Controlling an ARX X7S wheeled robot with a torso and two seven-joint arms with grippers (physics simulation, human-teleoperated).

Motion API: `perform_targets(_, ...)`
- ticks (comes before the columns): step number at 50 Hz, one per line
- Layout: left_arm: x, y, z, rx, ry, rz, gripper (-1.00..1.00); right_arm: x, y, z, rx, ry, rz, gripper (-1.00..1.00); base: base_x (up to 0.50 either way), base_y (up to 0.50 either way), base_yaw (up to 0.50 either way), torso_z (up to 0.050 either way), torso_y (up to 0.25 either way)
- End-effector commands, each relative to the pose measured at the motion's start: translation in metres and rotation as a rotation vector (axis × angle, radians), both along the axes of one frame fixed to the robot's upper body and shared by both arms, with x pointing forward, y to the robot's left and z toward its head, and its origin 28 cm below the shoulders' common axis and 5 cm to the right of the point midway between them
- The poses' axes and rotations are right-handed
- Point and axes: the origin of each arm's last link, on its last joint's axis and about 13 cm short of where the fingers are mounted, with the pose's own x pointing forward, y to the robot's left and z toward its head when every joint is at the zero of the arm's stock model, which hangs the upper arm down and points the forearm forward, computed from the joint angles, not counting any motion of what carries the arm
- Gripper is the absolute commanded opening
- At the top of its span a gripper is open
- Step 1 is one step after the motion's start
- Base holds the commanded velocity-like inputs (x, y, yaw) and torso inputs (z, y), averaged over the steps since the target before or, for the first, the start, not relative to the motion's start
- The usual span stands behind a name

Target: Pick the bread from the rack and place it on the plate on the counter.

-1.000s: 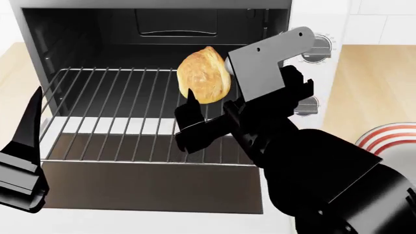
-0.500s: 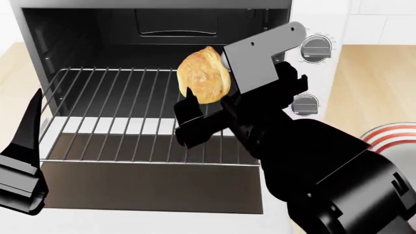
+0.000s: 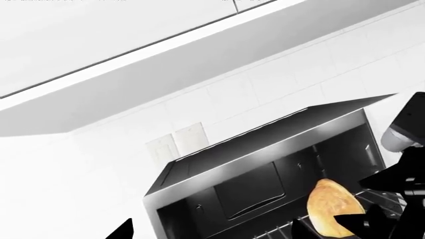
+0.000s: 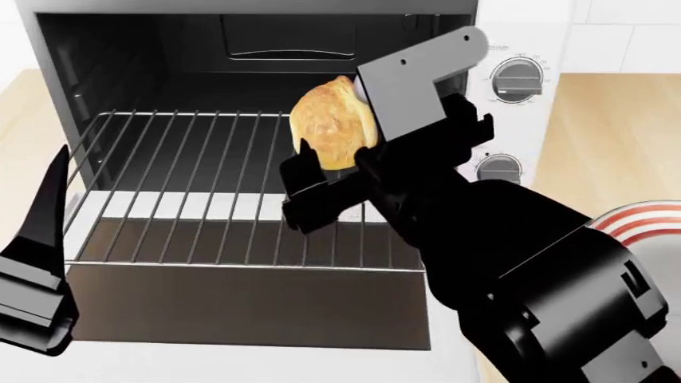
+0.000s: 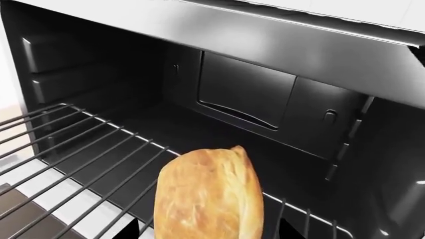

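The bread [image 4: 332,120] is a golden-brown roll resting on the silver wire rack [image 4: 191,175] inside the open oven, toward the rack's right side. My right gripper [image 4: 335,155] is open, with a finger on each side of the roll's lower part and a small gap at both sides. In the right wrist view the bread [image 5: 209,199] fills the space between the fingertips [image 5: 133,230] above the rack [image 5: 73,154]. My left gripper [image 4: 48,207] is open and empty at the lower left, outside the oven. The plate [image 4: 643,223] shows partly at the right edge on the counter [image 4: 617,136].
The black oven cavity has its door [image 4: 245,303] folded down in front of the rack. Two control knobs [image 4: 514,80] sit on the white panel right of the opening. The left wrist view shows the oven [image 3: 265,164] against a white tiled wall, and the bread [image 3: 332,209].
My right gripper has moved forward and slightly left, so its fingers now flank the bread more closely. The bread and my left arm have not moved.
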Motion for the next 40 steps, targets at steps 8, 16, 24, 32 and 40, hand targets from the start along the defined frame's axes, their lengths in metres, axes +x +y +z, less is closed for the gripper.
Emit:
perform_targets(8, -0.002, -0.001, 0.001, 0.005, 0.001, -0.007, 1.0, 0.007, 0.003, -0.002, 0.0, 0.013, 0.012, 1.0, 0.0, 0.0, 0.0, 0.0, 0.0)
perform_targets(16, -0.002, 0.0, 0.0, -0.002, 0.002, -0.008, 1.0, 0.01, 0.003, -0.003, -0.005, 0.022, 0.01, 1.0, 0.0, 0.0, 0.0, 0.0, 0.0)
perform_targets(24, -0.002, 0.0, 0.0, -0.002, 0.005, -0.008, 1.0, 0.014, 0.005, -0.005, -0.014, 0.033, 0.014, 1.0, 0.0, 0.0, 0.0, 0.0, 0.0)
perform_targets(32, -0.003, 0.0, 0.0, -0.001, 0.006, -0.006, 1.0, 0.019, 0.005, -0.007, -0.021, 0.043, 0.013, 1.0, 0.0, 0.0, 0.0, 0.0, 0.0)
perform_targets(40, -0.002, 0.001, 0.0, 0.001, 0.007, -0.007, 1.0, 0.025, 0.005, -0.009, -0.024, 0.055, 0.01, 1.0, 0.0, 0.0, 0.0, 0.0, 0.0)
